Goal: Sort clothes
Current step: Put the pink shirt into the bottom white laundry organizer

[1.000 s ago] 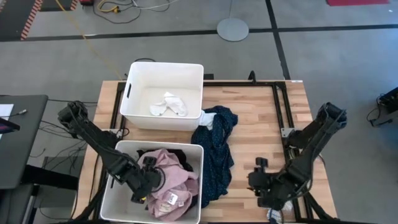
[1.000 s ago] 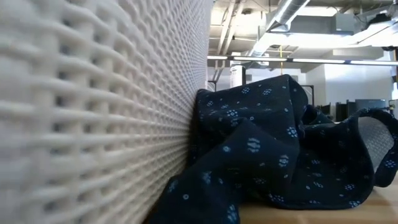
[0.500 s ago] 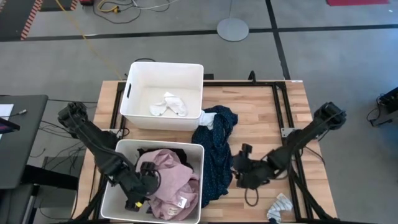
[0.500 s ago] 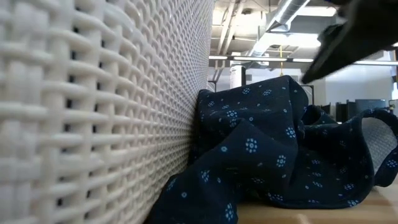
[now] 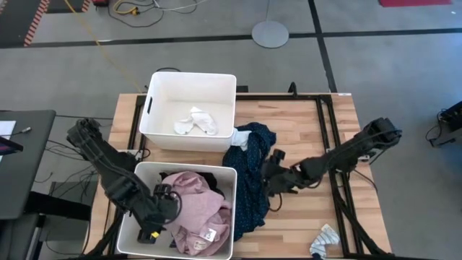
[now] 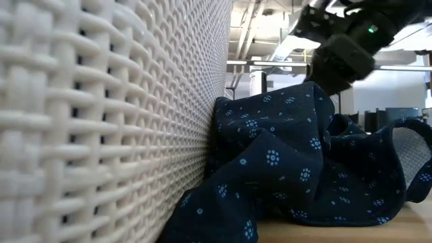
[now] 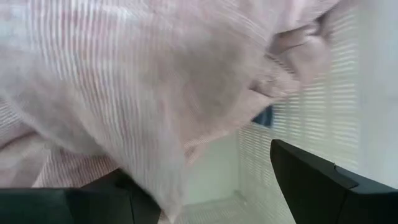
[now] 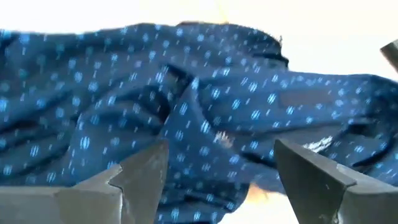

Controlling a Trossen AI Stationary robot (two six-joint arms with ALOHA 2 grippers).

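Observation:
The pale pink shirt (image 5: pixel 196 209) lies heaped in the near white bin (image 5: pixel 184 167), over a black piece (image 5: pixel 211 178). My left gripper (image 5: pixel 155 217) hovers open at the shirt's left side; its wrist view is filled with pink cloth (image 7: pixel 137 81). A navy dotted garment (image 5: pixel 253 180) lies on the table, bunched against the bin's woven wall (image 6: pixel 101 121). My right gripper (image 5: pixel 274 184) stands open just above the garment's right edge (image 8: pixel 205 118). White socks (image 5: pixel 196 121) lie in the far bin (image 5: pixel 191 75). My left gripper: a hanging fold of the pink shirt (image 7: pixel 158 186) shows right beside one finger (image 7: pixel 106 196); I cannot tell whether it touches. My right gripper touches nothing that I can see.
A striped sock (image 5: pixel 325 240) lies at the table's near right corner. A small white piece (image 5: pixel 242 139) sits at the navy garment's far end, by the far bin. Bare wood lies between the garment and the right edge.
My right gripper has swept from the table's near right corner toward the left and far side, down to the navy garment, and has come into the low view. My left gripper has risen and drawn slightly left off the pink shirt, which stays in the bin.

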